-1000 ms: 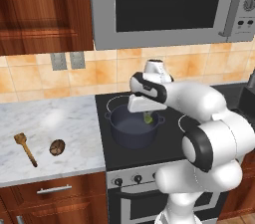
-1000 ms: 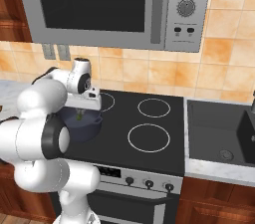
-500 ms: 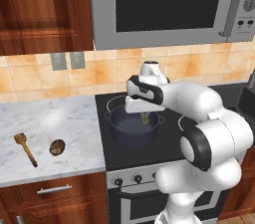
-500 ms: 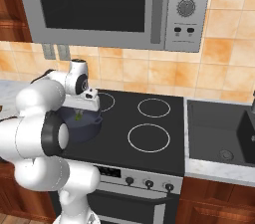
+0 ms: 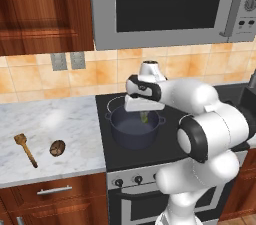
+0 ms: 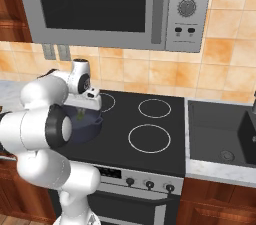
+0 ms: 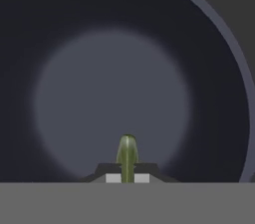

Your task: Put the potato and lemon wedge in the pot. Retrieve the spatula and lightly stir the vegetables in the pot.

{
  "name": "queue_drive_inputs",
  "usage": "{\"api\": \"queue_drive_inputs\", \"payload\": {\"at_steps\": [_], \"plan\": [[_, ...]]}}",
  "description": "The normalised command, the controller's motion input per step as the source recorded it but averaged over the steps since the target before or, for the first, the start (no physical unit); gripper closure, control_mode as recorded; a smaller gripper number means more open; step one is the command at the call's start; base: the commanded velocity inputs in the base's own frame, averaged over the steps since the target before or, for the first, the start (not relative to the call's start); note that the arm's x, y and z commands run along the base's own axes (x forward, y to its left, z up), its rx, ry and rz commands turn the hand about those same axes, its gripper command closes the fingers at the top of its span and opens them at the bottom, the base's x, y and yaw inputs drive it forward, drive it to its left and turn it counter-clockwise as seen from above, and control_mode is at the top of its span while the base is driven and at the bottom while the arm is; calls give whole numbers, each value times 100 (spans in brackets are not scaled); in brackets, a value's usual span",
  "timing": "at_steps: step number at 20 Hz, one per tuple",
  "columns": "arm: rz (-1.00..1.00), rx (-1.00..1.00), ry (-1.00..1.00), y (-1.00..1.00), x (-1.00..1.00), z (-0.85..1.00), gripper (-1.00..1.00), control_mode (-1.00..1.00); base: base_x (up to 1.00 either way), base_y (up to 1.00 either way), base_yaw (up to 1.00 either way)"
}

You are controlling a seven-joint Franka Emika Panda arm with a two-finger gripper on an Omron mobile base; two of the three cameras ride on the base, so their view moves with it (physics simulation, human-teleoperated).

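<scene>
My gripper (image 5: 144, 117) hangs just above the open mouth of the dark blue-grey pot (image 5: 131, 131), shut on the green lemon wedge (image 5: 144, 117). In the hand view the lemon wedge (image 7: 127, 154) pokes up between the closed fingertips over the pot's bare floor (image 7: 114, 98). From the right base view the gripper (image 6: 81, 114) and wedge sit over the pot (image 6: 85, 130), partly hidden by my arm. The brown potato (image 5: 57, 147) lies on the marble counter left of the stove. Left of it lies the wooden spatula (image 5: 25, 149).
The pot stands on the front-left burner of a black stovetop (image 6: 147, 136). A microwave (image 5: 165, 4) hangs above. A sink (image 6: 220, 136) lies right of the stove. Outlets (image 5: 67, 61) are on the tiled wall behind the counter (image 5: 45, 124).
The hand with the wedge has shifted slightly left and stayed at about the same height over the pot. Potato and spatula have not moved.
</scene>
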Motion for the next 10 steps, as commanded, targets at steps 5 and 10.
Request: {"api": "queue_drive_inputs", "payload": {"at_steps": [5, 10], "plan": [[0, 0, 0, 0, 8, -2, 100, -100, 0, 0, 0], [0, 0, 0, 0, 1, -8, 100, -100, 0, 0, 0]]}}
